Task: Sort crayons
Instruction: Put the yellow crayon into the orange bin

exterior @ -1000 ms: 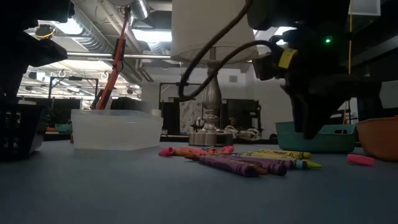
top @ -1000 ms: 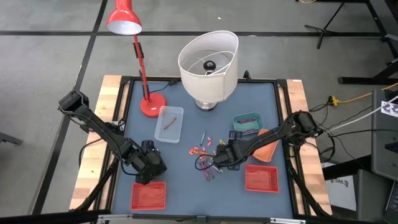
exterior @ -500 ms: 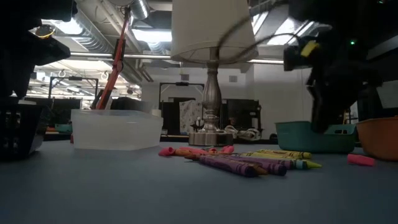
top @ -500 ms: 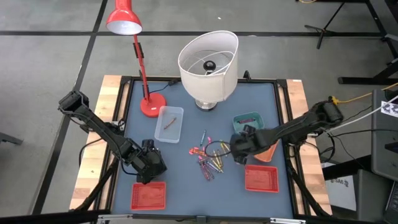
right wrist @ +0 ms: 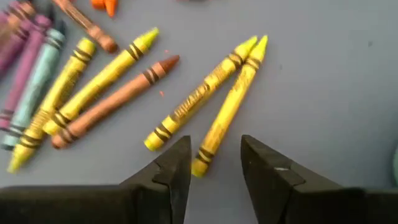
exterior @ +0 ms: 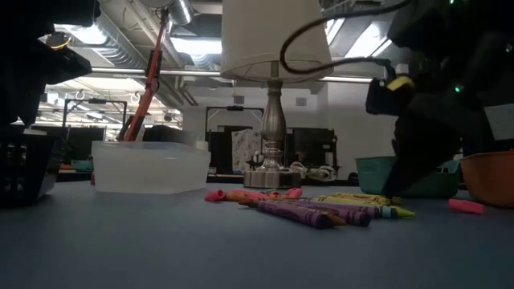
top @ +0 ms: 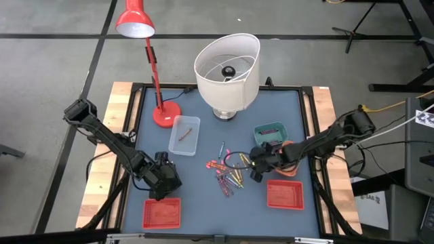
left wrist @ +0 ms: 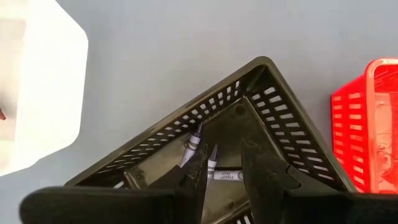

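Several crayons (top: 227, 175) lie loose in a pile on the blue mat at the table's middle; the low view shows them lying flat (exterior: 321, 209). My right gripper (top: 256, 169) stands open just right of the pile, pointing steeply down. In its wrist view the near end of a yellow crayon (right wrist: 230, 112) shows between its fingers (right wrist: 214, 155). My left gripper (top: 163, 181) hovers open over a black basket (left wrist: 249, 93) at the near left. Grey-labelled crayons (left wrist: 194, 142) lie on that basket's floor.
A clear tray (top: 185, 134), a teal basket (top: 270, 132), an orange basket (top: 293, 161) and two red baskets (top: 285, 194) (top: 163, 213) ring the pile. A red desk lamp (top: 166, 114) and a white-shaded lamp (top: 227, 64) stand at the far side. One pink crayon (exterior: 466, 206) lies apart.
My right gripper has stayed at the pile's right side. It tipped to point more steeply down, rolled, and sank beside the yellow crayons. Its fingers kept the same gap.
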Motion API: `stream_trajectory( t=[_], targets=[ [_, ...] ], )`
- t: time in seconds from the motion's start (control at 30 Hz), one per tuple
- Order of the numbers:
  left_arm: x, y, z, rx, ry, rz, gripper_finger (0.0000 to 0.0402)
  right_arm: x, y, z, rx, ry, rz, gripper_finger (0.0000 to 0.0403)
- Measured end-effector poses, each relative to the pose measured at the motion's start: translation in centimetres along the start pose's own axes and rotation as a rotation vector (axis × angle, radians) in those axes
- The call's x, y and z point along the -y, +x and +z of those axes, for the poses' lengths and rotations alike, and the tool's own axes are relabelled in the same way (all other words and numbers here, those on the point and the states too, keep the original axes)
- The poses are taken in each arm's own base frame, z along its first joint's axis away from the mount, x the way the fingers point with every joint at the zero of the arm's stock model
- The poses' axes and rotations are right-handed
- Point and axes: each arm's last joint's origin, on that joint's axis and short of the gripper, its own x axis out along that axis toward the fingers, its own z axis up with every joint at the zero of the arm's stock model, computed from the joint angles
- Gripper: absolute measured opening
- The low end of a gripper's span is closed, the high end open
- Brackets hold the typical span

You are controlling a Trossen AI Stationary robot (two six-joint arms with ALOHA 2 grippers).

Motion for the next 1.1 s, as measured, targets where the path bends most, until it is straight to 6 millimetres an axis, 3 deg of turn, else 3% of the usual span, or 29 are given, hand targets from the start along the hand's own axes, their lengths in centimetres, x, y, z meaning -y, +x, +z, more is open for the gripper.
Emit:
stream_trajectory(
  t=[0.43, 0.87, 1.1],
  targets=[
    [0.1, 0.0, 0.1, 0.015, -0.004, -0.01, 0.008, -0.2, 1.3, -0.4, -0.005, -0.007, -0.028, 0.0135],
    [0.5, -0.1, 1.1, 0.148, -0.033, -0.011, 0.008, 0.0, 1.4, -0.4, 0.006, -0.006, -0.053, 0.0017],
    [0.9, -0.3, 2.1, 0.279, -0.07, -0.004, 0.008, 0.0, 1.4, -0.4, 0.007, -0.007, -0.053, 0.0023]
  ],
)
